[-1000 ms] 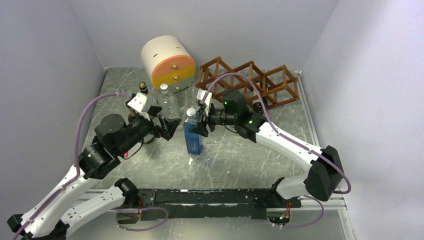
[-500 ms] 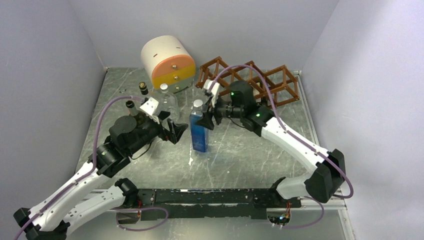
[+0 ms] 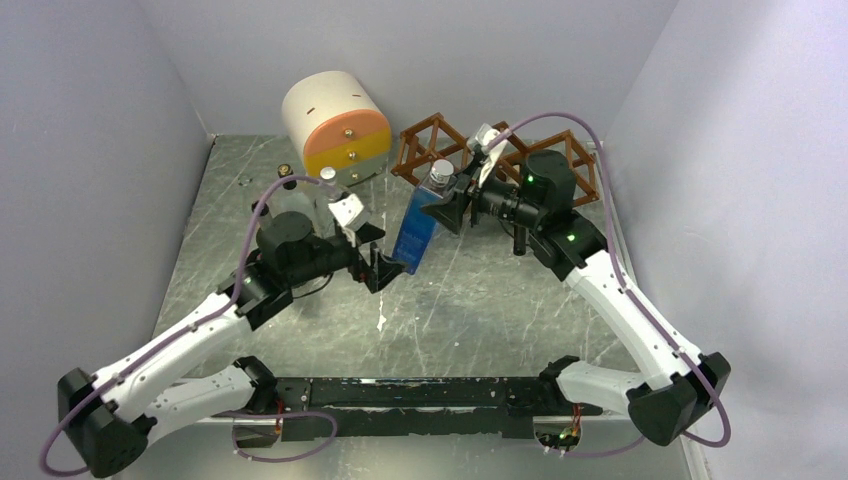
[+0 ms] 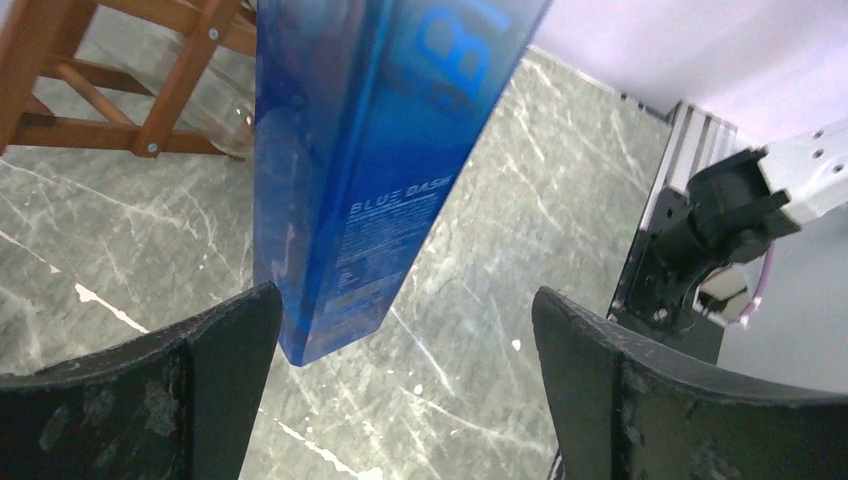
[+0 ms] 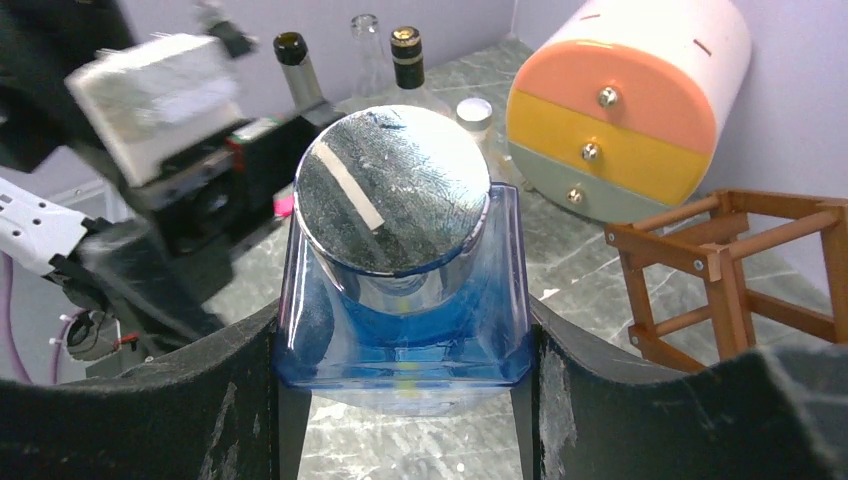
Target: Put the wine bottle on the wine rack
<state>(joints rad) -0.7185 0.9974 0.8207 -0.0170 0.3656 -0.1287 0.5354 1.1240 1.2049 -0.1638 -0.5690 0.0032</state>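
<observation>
Top external: right gripper clamped on the shoulders of a square blue glass bottle, which is tilted, seemingly off the grey marbled table, just before the reddish-brown lattice wine rack. Left gripper wide open, straddling the base, holding nothing. Risk: base snags a left finger and the bottle pivots. 0.5 s ago the bottle stood upright.

White arms, black joints, mauve cables, scuffed black left pincer.

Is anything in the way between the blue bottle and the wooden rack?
Nothing visible is. The right gripper holds the blue bottle tilted, its cap close to the wine rack's left end. The other bottles, save one lying in the rack, and the drawer unit stand off to the left.
</observation>
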